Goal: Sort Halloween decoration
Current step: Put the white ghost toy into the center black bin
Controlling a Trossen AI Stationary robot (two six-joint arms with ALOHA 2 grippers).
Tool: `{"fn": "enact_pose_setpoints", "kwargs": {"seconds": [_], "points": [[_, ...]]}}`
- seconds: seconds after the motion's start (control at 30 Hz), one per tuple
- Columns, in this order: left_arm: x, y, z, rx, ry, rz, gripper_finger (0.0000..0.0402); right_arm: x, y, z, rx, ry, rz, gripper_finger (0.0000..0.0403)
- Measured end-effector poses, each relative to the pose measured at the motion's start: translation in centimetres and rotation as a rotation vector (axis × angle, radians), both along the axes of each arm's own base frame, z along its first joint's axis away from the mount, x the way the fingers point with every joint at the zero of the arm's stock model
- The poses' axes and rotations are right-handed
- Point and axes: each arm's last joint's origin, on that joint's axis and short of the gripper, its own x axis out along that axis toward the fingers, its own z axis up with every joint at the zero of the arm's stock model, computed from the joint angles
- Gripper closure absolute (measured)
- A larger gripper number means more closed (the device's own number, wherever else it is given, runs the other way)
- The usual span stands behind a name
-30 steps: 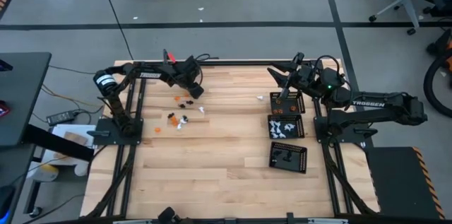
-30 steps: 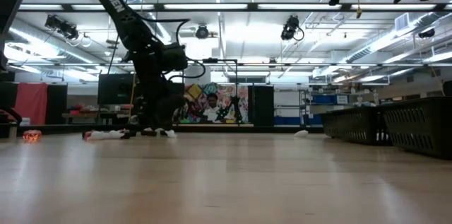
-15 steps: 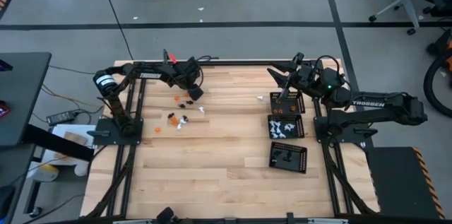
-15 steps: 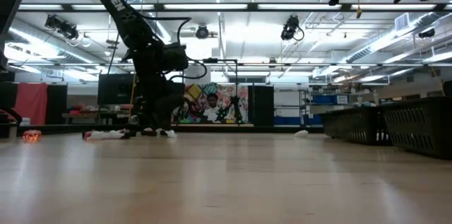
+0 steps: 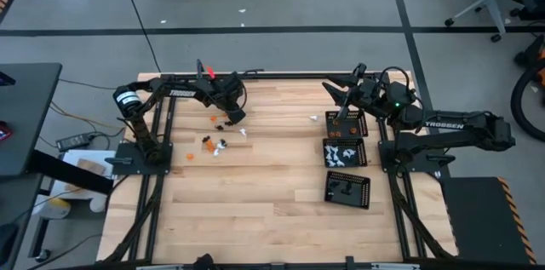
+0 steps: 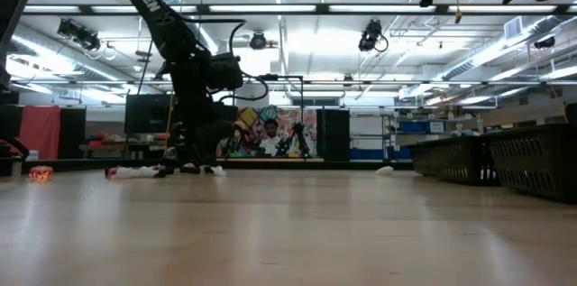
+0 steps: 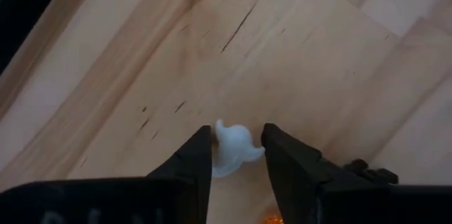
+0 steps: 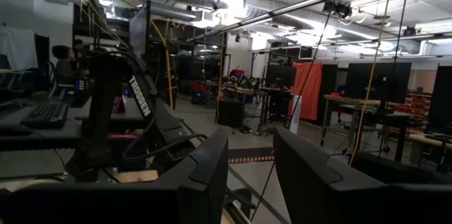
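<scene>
2 fingers of the left gripper [image 7: 236,155] pinch a white ghost piece [image 7: 231,147] near the bench's [image 5: 255,219] far edge, while the right gripper [image 8: 251,174] hangs parted, empty, above the far-right corner.

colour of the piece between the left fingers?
White piece; left wrist view shows it best.
</scene>
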Motion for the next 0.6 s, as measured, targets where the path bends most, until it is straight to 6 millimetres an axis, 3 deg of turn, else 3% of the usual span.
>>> {"fn": "enact_pose_setpoints", "kwargs": {"seconds": [0.27,0.6], "points": [[1.2,-0.7,0.7,-0.014,0.004,-0.043,0.0287,0.0,0.0,0.0,0.0,0.0,0.0,0.0284],[4.2,-2.4,2.6,-0.054,-0.119,-0.149,0.0287,0.0,0.0,0.0,-0.002,0.001,0.0,0.0284]]}}
